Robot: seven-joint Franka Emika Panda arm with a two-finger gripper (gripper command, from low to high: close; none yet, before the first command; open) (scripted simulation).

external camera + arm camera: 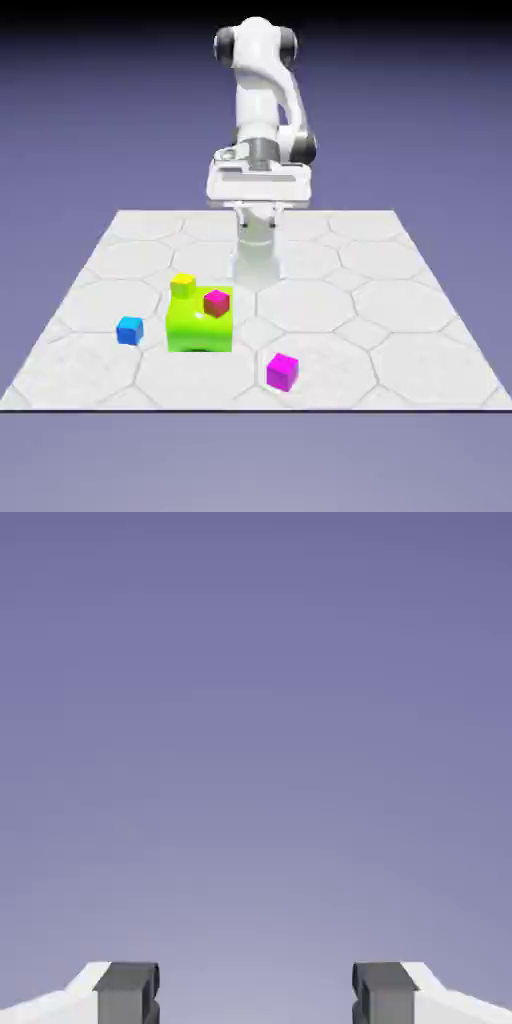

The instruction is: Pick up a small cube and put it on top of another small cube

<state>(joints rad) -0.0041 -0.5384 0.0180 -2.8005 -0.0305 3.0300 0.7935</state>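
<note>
One small plain magenta cube is seen on the pale tiled table, apart from one small bright blue cube; the white two-finger gripper is spread wide.

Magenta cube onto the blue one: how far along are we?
Nothing looks done: the magenta cube and blue cube sit apart on the table. The hand is open and empty, raised above the table. Left to do: reach the magenta cube, grip it, lift it, set it on the blue one.
</note>
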